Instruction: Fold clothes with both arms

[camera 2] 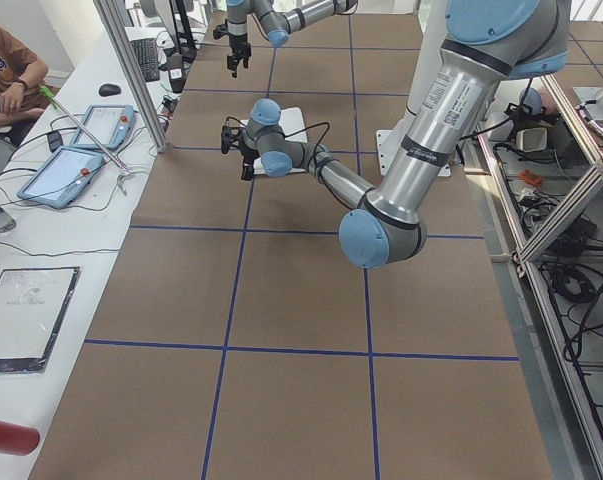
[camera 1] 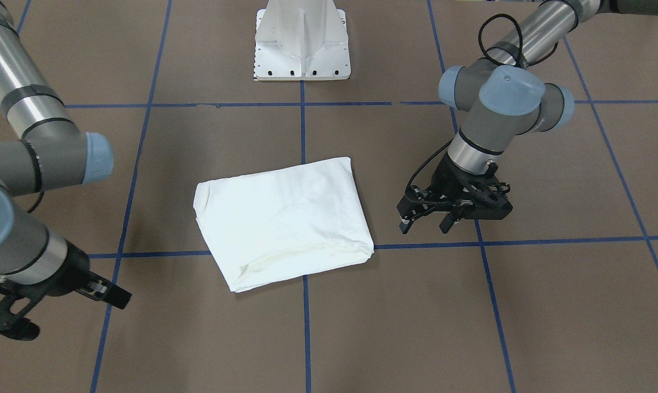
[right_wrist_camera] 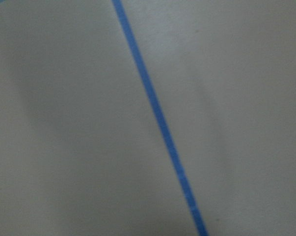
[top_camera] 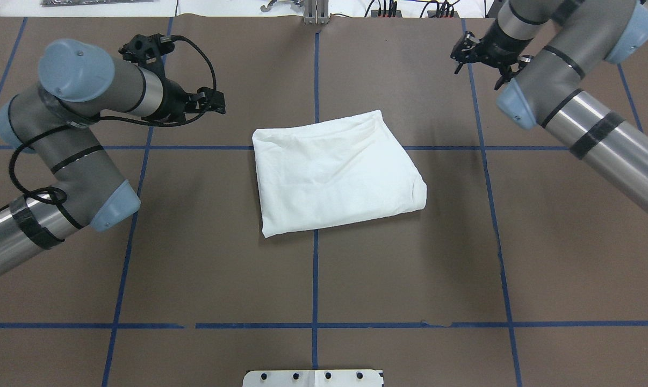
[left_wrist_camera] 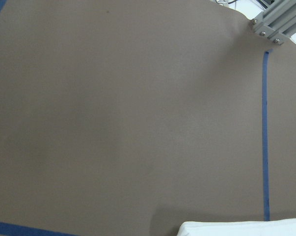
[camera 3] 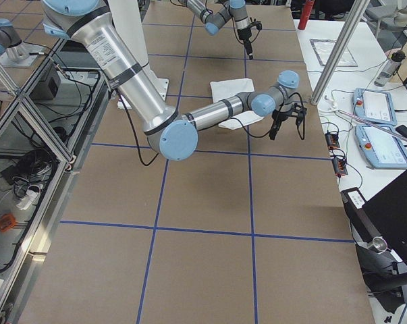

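The white T-shirt (camera 1: 285, 221) lies folded into a compact rectangle at the table's middle (top_camera: 335, 172). Its text, collar and label are hidden. One edge of it shows at the bottom of the left wrist view (left_wrist_camera: 246, 228). My left gripper (camera 1: 424, 225) hovers open and empty just off the shirt's side, and it also shows in the overhead view (top_camera: 219, 102). My right gripper (camera 1: 75, 315) is open and empty, well away from the shirt on the other side and near the far table edge (top_camera: 477, 72). Neither gripper touches the cloth.
The brown table carries a grid of blue tape lines (top_camera: 315, 279). The white pedestal base (camera 1: 301, 49) stands at the robot's side. An aluminium post (left_wrist_camera: 278, 22) stands at the far edge. A side bench with tablets (camera 2: 76, 150) and a seated operator lies beyond it.
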You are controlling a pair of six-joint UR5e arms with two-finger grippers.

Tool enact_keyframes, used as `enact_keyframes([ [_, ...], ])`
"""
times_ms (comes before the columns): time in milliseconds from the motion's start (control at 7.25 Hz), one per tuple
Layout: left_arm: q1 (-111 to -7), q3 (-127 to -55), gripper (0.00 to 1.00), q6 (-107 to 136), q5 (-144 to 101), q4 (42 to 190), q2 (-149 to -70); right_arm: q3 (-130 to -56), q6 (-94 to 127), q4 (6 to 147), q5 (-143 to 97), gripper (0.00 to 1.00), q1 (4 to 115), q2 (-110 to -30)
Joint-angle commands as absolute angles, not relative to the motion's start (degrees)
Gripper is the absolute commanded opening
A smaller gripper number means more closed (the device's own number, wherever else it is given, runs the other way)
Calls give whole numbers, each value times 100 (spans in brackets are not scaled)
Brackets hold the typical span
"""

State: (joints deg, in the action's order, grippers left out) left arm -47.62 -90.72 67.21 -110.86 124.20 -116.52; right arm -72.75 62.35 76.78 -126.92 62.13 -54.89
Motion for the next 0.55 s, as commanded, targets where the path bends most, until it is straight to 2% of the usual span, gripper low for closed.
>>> enact_keyframes([
  [0,-5437,-9500,100,4494,-11652,12401,-10744,-7558,4351,7708,-13190,100,7106,-6360],
  [276,-6455,-9492,100,2417,-12197,12375,-10171,-7750,3117,7717,-13577,100,7854,-6879],
  [414,-6886,-9492,100,1895,-12443,12105,-10073,-8204,2546,8013,-13605,100,7979,-7343],
])
